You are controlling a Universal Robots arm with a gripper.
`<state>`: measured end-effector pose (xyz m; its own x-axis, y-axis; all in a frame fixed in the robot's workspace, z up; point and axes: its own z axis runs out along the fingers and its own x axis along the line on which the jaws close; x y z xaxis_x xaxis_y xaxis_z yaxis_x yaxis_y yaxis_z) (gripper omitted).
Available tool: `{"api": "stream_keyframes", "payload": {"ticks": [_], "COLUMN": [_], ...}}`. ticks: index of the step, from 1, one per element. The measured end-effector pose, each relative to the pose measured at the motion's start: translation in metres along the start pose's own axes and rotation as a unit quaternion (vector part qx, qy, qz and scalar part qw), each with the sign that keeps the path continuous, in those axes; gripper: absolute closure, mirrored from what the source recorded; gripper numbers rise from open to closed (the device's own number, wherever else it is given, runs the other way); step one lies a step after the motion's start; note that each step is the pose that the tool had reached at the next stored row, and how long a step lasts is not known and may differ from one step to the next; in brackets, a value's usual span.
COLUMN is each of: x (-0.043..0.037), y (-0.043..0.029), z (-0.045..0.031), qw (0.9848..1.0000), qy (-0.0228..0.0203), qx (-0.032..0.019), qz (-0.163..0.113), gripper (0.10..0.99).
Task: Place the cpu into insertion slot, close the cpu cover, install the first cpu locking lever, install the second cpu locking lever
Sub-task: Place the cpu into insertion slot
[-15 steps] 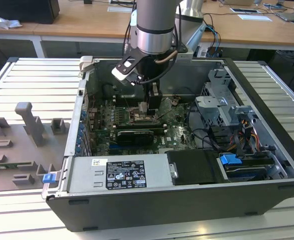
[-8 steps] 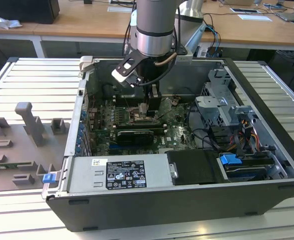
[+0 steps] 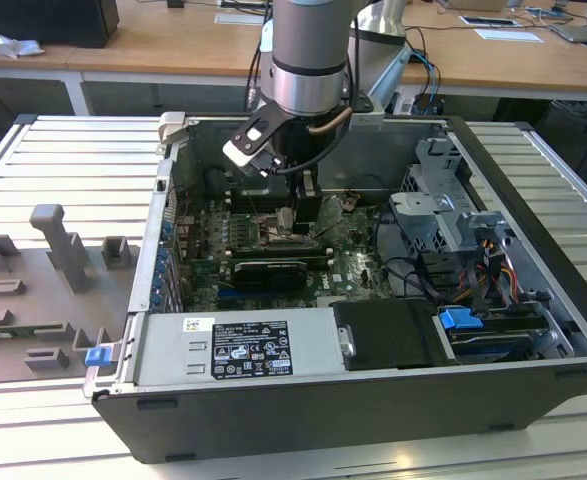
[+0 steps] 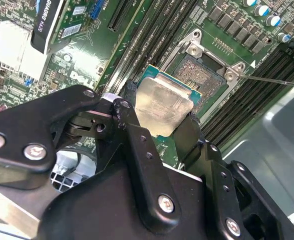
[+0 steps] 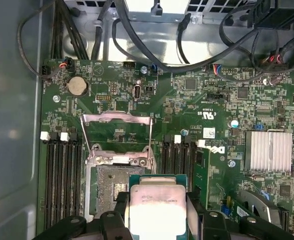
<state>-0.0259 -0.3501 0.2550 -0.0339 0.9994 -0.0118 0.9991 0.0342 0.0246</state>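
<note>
The hand (image 4: 159, 120) pinched the cpu (image 4: 162, 102), a silver-topped square chip with a green edge, held at the edge of the open insertion slot (image 4: 203, 70). The computer case (image 3: 273, 420) sat on a ribbed metal surface (image 3: 73, 165), wooden desks (image 3: 173, 45) behind.

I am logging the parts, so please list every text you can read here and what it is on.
cpu: faint print on its top, too small to read.
White label on the power supply: print too small to read.
Board: Dell logo, other white markings mostly too small to read.
Graphics card: "QUADRO K620".
</note>
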Motion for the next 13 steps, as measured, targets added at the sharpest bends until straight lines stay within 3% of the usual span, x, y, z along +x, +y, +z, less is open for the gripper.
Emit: {"api": "stream_keyframes", "payload": {"ticks": [3, 9, 13], "x": [0.0017, 0.0151, 0.0262], "y": [-0.0009, -0.0018, -0.0071], "z": [0.0038, 0.0131, 0.0239], "qw": [1.0, 1.0, 1.0], "qy": [-0.0003, -0.0005, -0.0004], "qx": [0.0001, 0.0, -0.0001], "qz": [0.0, 0.0, -0.002], "gripper": [0.545, 0.545, 0.545]}}
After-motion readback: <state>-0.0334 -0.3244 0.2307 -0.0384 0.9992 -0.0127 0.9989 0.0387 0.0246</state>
